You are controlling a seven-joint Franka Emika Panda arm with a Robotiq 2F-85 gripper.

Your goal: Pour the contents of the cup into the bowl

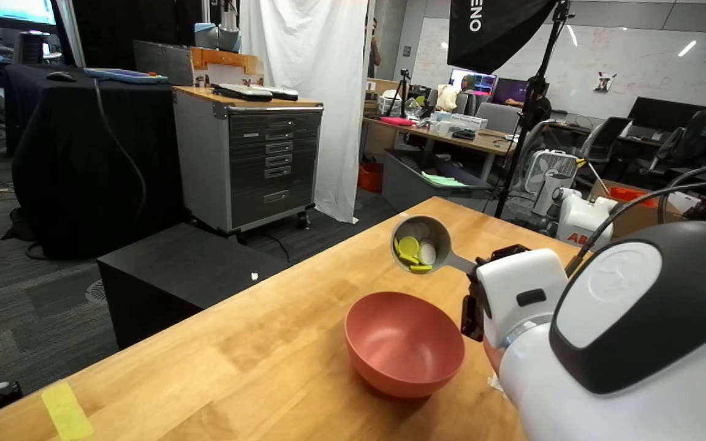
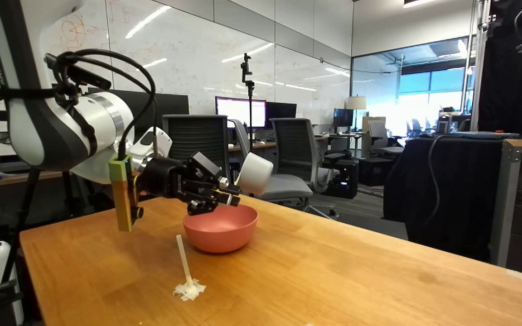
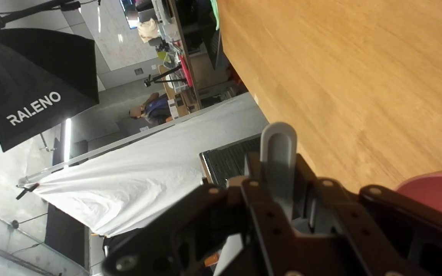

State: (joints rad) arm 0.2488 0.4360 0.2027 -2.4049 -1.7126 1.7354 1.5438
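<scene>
claw (image 3: 277,177) and handle (image 3: 278,145) meet in the wrist view: two dark fingers stand close together, pinched on the grey handle from either side, its rounded end showing past their tips. the cup (image 1: 440,245) on that handle is held in the air, tipped well over, and in an exterior view its mouth faces the camera. inside lie the contents (image 1: 409,247), bright yellow-green pieces with pale ones among them, gathered toward the lower side of the cup.

the bowl (image 1: 402,337), wide and salmon-pink, stands upright on the wooden counter (image 1: 255,343), its smooth inside open to view. in both exterior views the cup is near the bowl and higher than its rim; whether it is directly over it cannot be told. in an exterior view a pale stick (image 2: 183,258) rises from the counter, leaning slightly, its foot taped down.
</scene>
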